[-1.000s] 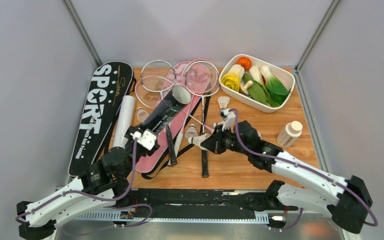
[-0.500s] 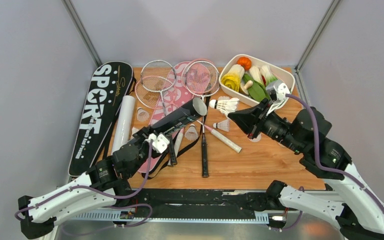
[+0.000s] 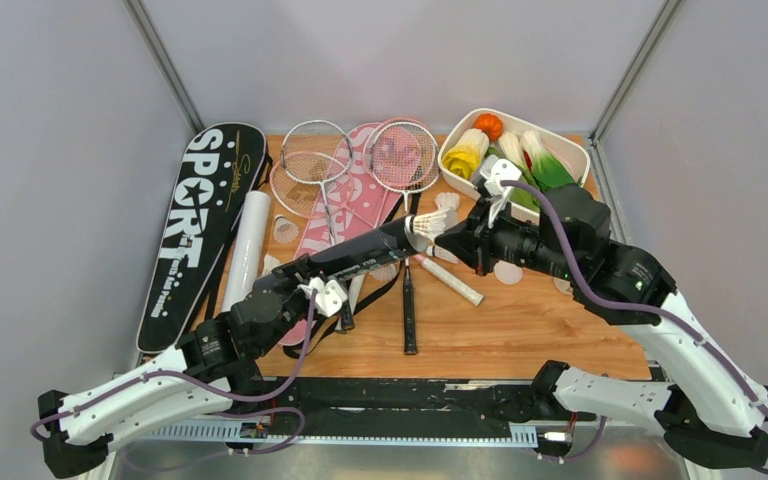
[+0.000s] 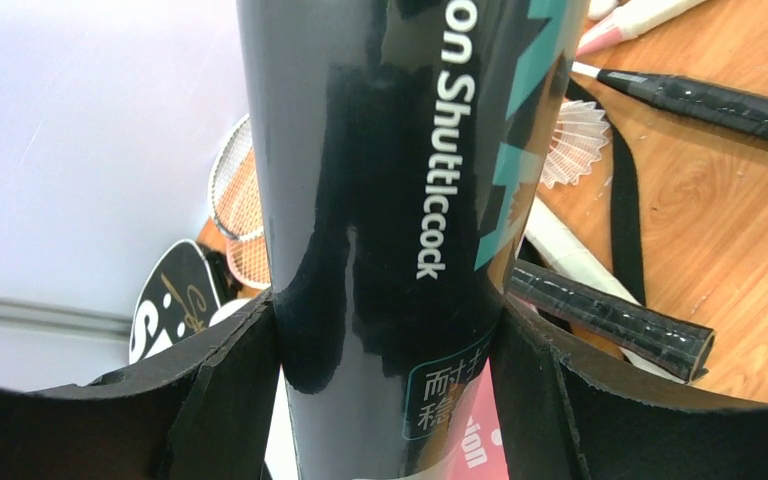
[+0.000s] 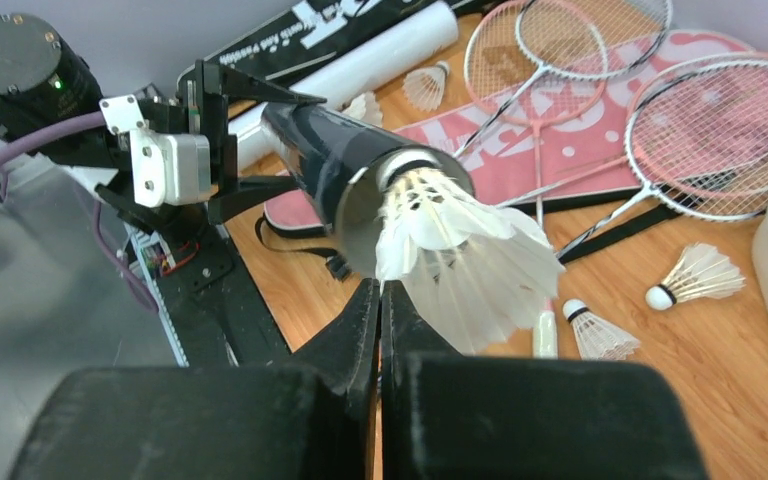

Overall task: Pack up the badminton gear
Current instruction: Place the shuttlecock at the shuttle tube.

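- Left pincer [image 4: 385, 350] is clamped round the black tube [image 3: 360, 252], which it holds off the worktop [image 3: 520, 330], slanted, open mouth toward the right arm.
- Right pincer [image 5: 382, 300] is closed on a shuttlecock [image 5: 460, 250], pinching the feather skirt by the look of it, with the cork end just at the tube mouth.
- Risk 1: the cork catches the tube rim instead of sliding in. Both parts hang in the air, so a small offset between the arms would cause that.
- Risk 2: feathers crush or bend. The grip sits on the skirt, and pushing against a snagged rim would load it.
- Risk 3: the tube pivots or slips in the left pincer when pushed end-on. The tube is glossy and held near its lower end, so leverage is poor.
- Risk 4: release too early and the shuttlecock drops onto the rackets [image 3: 400, 155] and pink cover [image 3: 345, 215] below.
- Right wrist view shows how the cork meets the rim; the top view only shows a white blob at the tube end.
- Left wrist view shows both fingers tight on the tube, plus "Shuttlecock" print, but not the mouth.
- Top view shows what is left: loose shuttlecocks [image 3: 285, 228], white tube [image 3: 248, 235], black cover [image 3: 200, 225], all still on the worktop.
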`<state>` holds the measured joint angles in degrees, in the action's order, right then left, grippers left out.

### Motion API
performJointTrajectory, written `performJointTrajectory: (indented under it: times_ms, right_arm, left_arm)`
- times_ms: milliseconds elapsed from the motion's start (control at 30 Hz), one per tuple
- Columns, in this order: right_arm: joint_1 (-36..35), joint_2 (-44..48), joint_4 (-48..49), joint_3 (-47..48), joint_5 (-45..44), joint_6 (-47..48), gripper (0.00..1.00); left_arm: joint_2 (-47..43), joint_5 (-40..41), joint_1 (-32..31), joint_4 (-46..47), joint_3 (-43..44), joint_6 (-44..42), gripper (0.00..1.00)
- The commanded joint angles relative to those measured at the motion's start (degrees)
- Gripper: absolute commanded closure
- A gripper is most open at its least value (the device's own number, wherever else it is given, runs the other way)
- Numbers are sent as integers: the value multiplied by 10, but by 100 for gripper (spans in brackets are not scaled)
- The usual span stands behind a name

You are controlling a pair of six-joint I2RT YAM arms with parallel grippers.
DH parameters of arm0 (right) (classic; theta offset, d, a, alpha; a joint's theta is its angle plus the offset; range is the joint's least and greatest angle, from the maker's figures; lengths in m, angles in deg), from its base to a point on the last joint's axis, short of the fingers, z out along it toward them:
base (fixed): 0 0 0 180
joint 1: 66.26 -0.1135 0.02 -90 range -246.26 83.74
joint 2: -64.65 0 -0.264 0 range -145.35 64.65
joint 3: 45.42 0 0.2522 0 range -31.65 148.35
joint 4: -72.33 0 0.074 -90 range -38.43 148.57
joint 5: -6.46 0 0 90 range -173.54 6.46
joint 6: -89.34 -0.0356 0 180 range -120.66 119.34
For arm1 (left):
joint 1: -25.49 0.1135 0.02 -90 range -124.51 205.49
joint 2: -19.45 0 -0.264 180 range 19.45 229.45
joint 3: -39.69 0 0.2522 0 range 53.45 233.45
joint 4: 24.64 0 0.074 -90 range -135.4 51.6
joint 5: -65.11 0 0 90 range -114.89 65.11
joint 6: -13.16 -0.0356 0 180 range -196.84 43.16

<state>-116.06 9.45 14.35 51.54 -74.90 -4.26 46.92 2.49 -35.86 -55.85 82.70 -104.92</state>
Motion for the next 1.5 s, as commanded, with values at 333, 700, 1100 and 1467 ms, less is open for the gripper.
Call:
performJointTrajectory:
  times_ms: [333,700,1100,1467]
  right_arm:
    - [-1,-32,-50,19,119,56,100]
    - [-1,-44,22,-50,166,19,96]
    - [-2,-44,105,-99,170,-19,80]
    - [-1,31,97,-102,51,-85,46]
  left_arm:
    - [-13,-40,-2,49,-9,-76,100]
    - [-17,-63,-1,58,-8,-74,100]
    - [-36,-76,-1,71,-17,-66,100]
    - [-53,-41,-1,67,-26,-49,100]
